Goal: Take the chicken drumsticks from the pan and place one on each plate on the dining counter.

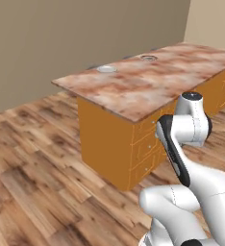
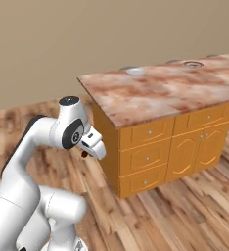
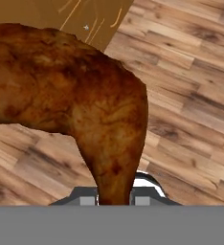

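Note:
A brown chicken drumstick (image 3: 75, 95) looms large in the hand view, its thin end pinched between the fingers of my gripper (image 3: 115, 198), which is shut on it. From the right base camera the gripper (image 2: 85, 153) hangs over the wooden floor, left of the dining counter's near corner, with a dark red bit of drumstick (image 2: 83, 154) showing under it. The dining counter (image 1: 148, 86) (image 2: 160, 93) carries two plates along its far edge: a white-grey plate (image 1: 106, 68) (image 2: 135, 71) and a dark-rimmed plate (image 1: 148, 58) (image 2: 192, 64). The pan is out of view.
The counter's orange base with drawers and doors (image 2: 148, 159) stands right of the gripper. Wooden floor (image 1: 37, 168) lies open to the left and in front. A beige wall (image 1: 61, 38) runs behind the counter.

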Controlling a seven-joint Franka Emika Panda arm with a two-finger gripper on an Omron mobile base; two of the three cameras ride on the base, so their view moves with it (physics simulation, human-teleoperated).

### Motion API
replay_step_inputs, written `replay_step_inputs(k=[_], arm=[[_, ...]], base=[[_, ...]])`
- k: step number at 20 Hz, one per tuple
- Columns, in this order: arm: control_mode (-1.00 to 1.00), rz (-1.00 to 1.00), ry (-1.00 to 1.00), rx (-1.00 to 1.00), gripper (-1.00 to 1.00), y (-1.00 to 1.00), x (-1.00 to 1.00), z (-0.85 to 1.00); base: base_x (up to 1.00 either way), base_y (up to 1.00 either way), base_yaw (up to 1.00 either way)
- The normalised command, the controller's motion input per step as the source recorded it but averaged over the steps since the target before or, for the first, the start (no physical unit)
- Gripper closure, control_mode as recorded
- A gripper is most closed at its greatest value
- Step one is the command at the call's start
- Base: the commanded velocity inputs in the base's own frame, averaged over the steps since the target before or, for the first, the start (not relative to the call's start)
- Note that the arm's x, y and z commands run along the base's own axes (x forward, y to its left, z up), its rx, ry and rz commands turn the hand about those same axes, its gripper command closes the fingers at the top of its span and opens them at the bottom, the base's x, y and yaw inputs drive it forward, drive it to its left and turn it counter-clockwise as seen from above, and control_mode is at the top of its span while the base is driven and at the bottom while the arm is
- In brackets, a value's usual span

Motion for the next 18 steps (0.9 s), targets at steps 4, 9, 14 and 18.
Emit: replay_step_inputs(k=[4,9,14,18], arm=[[1.00,0.00,0.00,0.00,1.00,0.00,0.00,0.00],[1.00,0.00,0.00,0.00,1.00,0.00,0.00,0.00],[1.00,0.00,0.00,0.00,1.00,0.00,0.00,0.00],[1.00,0.00,0.00,0.00,1.00,0.00,0.00,0.00]], base=[[0.59,0.97,-0.02],[0.64,0.95,-0.04],[0.69,0.94,-0.01],[0.74,0.92,0.00]])
